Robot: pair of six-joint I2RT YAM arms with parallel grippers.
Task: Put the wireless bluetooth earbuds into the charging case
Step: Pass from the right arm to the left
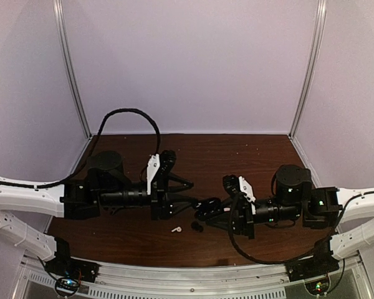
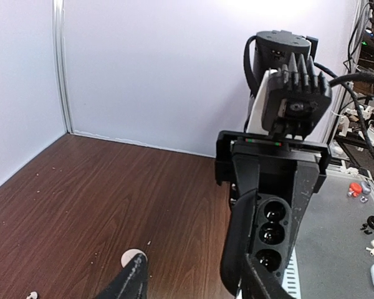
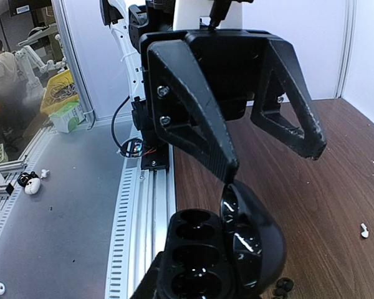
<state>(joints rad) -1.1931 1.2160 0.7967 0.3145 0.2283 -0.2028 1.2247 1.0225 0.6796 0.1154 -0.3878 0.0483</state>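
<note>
1. Pale lilac walls [image 1: 187, 62] closed in a dark brown wood-grain table [image 1: 249, 156], with a ribbed aluminium rail [image 1: 193, 274] running along its near edge.
2. Both black arms reached toward the middle of the table and met almost tip to tip.
3. Right gripper [image 1: 215, 212] was clamped on the glossy black oval charging case [image 3: 199, 249] and held it well above the tabletop.
4. That case had its domed lid [image 3: 252, 230] swung open, and the right wrist view showed round dark recesses in its body.
5. Left gripper [image 3: 273, 165] faced the case with its two black triangular fingers [image 3: 196, 118] spread apart and nothing between them.
6. One of those fingertips came down to the upper edge of the open lid; whether it actually touched could not be told.
7. A tiny white stemmed earbud [image 1: 176, 229] lay on the wood near the front edge, below the left gripper and apart from the case.
8. A tiny black earbud [image 1: 197, 227] lay just to the right of the white one, under the held case.
9. Neither earbud was in the case or in either gripper.
</note>
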